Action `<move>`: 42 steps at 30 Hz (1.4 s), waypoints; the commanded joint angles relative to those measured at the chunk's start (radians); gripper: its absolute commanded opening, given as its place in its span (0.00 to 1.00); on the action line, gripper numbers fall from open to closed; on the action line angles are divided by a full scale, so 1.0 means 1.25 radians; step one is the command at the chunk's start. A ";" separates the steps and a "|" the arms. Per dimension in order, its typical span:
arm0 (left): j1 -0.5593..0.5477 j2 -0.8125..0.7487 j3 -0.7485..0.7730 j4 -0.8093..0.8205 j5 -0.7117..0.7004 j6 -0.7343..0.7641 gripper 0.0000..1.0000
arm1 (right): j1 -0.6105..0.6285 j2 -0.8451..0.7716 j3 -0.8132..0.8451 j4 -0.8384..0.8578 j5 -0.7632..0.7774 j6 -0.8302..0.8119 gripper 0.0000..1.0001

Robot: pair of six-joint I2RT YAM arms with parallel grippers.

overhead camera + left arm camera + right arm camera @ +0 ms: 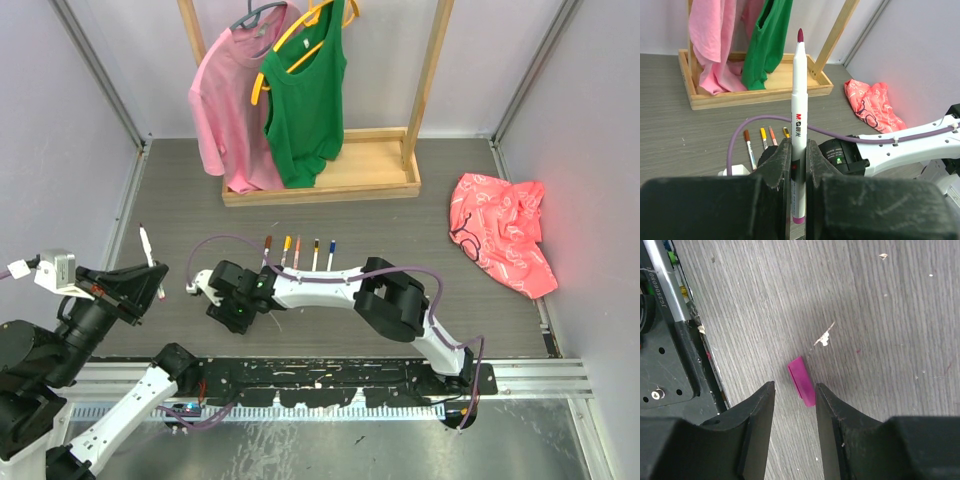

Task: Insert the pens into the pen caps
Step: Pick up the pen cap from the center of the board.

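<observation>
Magenta tubular cap (801,381) on woodgrain table (880,315); left claw (799,150) pinches pen (798,90).

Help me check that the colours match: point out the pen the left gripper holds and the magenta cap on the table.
pen (799,100), left wrist view, on its white barrel below the tip.
magenta cap (801,381), right wrist view, on the middle of its body.

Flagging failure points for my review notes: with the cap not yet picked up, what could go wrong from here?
1. The magenta cap lies flat and skewed between the fingers of the open right tool, nearer one; closing may push it or pinch it crooked.
2. The left tool grips the pen low on its barrel, so the long free end may tilt during insertion.
</observation>
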 commanded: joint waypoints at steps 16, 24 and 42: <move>0.003 0.013 -0.002 0.024 0.007 0.005 0.00 | 0.018 0.077 0.126 -0.096 0.093 -0.032 0.39; 0.003 0.011 -0.004 0.019 0.003 0.009 0.00 | 0.055 0.082 0.126 -0.184 0.223 -0.040 0.32; 0.003 0.020 -0.039 0.021 0.049 -0.010 0.00 | 0.015 -0.241 -0.247 0.048 0.258 0.196 0.00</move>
